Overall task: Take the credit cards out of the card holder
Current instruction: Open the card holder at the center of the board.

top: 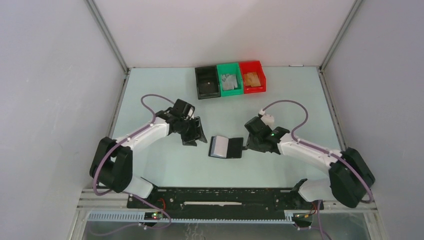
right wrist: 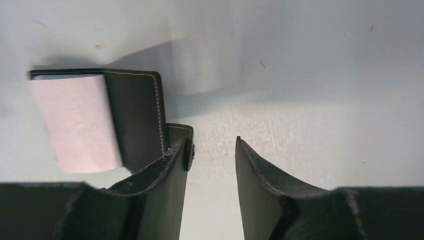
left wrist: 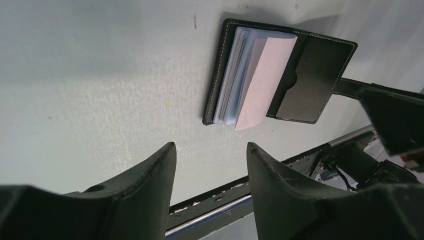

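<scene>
Left claw [left wrist: 211,147] open, empty; right claw [right wrist: 212,142] open, touching card holder's [left wrist: 310,75] strap [right wrist: 177,132].

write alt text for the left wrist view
An open black card holder lies on the pale table, pale cards fanned up from one half. The left gripper hangs open in the foreground, apart from it.

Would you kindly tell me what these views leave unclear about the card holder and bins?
- Card count in the card holder: left wrist, pale top flap covers the stack.
- Strap tab contact: right wrist, a finger of the right gripper overlaps it.
- Green bin, red bin contents: top view, too small.
</scene>
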Tool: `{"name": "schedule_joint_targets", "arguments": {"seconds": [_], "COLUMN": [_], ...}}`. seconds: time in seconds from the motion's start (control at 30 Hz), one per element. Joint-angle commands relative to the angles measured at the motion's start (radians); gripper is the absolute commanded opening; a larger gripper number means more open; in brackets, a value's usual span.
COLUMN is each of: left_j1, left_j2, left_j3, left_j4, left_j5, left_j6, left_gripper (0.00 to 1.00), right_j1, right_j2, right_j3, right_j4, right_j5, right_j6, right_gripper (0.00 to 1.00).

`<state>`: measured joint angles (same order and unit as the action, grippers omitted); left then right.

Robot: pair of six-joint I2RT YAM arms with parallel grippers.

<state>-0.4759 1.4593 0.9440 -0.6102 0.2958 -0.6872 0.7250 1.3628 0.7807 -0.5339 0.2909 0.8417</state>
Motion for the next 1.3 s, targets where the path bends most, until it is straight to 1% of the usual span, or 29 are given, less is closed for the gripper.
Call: {"name": "schedule_joint_targets", "arguments": {"seconds": [0.0,0.03,0.1,0.17,0.2,0.23,0.27,0.37,0.4,0.43,0.47,0.53,0.73,0.87,1.03,1.27], "left_j1": [-0.032,-0.040,-0.055,-0.068,-0.072,-0.077,-0.080,-0.086,-0.092,-0.094,-0.098,-0.106,-0.125,-0.148,-0.164,-0.197], "left_j2": [0.008,0.011,0.020,0.036,0.045,0.054,0.065,0.092,0.098,0.106,0.117,0.143,0.214,0.228,0.265,0.320], "left_j3": [0.065,0.069,0.078,0.087,0.091,0.092,0.092,0.093,0.093,0.095,0.098,0.109,0.138,0.142,0.156,0.201], "left_j4": [0.044,0.051,0.058,0.063,0.067,0.073,0.080,0.110,0.122,0.130,0.137,0.144,0.158,0.174,0.196,0.214], "left_j5": [0.035,0.036,0.030,0.032,0.035,0.036,0.040,0.066,0.068,0.068,0.067,0.063,0.079,0.086,0.124,0.182], "left_j6": [0.041,0.044,0.044,0.043,0.041,0.036,0.030,0.009,0.006,0.005,0.005,0.009,0.026,0.021,0.011,0.003], "left_gripper": [0.59,0.59,0.59,0.59,0.60,0.60,0.61,0.61,0.61,0.61,0.61,0.61,0.62,0.62,0.62,0.62], "right_j1": [0.037,0.052,0.073,0.081,0.082,0.083,0.083,0.075,0.071,0.069,0.066,0.048,0.018,0.010,0.009,0.010], "right_j2": [-0.168,-0.198,-0.243,-0.260,-0.256,-0.246,-0.225,-0.128,-0.093,-0.058,-0.031,0.014,0.097,0.120,0.163,0.152], "right_j3": [0.034,0.034,0.034,0.034,0.034,0.034,0.037,0.078,0.092,0.097,0.099,0.100,0.084,0.048,0.040,0.019], "right_j4": [0.038,0.060,0.104,0.146,0.171,0.196,0.215,0.235,0.235,0.235,0.228,0.198,0.109,0.136,0.150,0.150], "right_j5": [0.066,0.072,0.072,0.053,0.032,0.006,-0.024,-0.140,-0.171,-0.191,-0.195,-0.195,-0.090,-0.091,-0.108,-0.109], "right_j6": [-0.031,-0.041,-0.050,-0.051,-0.053,-0.057,-0.059,-0.057,-0.060,-0.061,-0.051,-0.031,-0.014,-0.015,-0.001,0.002], "right_gripper": [0.57,0.62,0.69,0.71,0.70,0.67,0.62,0.34,0.27,0.23,0.22,0.21,0.23,0.24,0.23,0.23]}}
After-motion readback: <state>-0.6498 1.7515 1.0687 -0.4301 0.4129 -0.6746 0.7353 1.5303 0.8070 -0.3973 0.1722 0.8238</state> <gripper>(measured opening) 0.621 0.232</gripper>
